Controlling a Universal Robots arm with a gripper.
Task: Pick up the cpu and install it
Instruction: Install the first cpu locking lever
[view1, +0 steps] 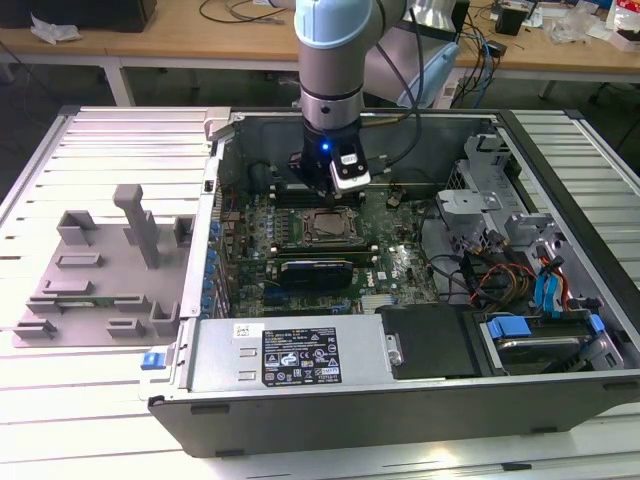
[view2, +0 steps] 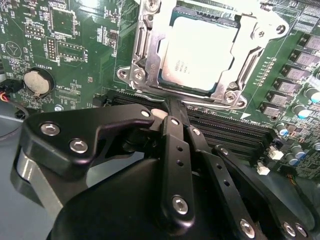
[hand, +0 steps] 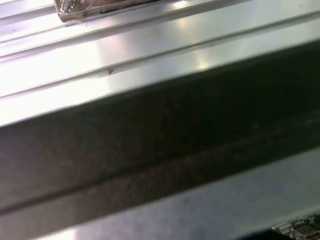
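Observation:
The cpu (view2: 197, 52), a flat square chip with a silver-grey top, lies inside the metal socket frame (view2: 145, 50) on the green motherboard (view2: 75, 40). In the second wrist view my gripper (view2: 169, 111) sits just off the socket's edge, over the memory slots, with its black fingers (view2: 172, 130) drawn together and nothing between them. In the exterior view the gripper (view1: 328, 195) hangs inside the open computer case, right above the socket (view1: 327, 228).
A grey plastic tray (view1: 100, 270) with upright blocks lies at the exterior view's left. The case holds a power supply (view1: 290, 355) in front and drive bays with cables (view1: 530, 290) at the right. Case walls (hand: 150, 150) stand close around the arm.

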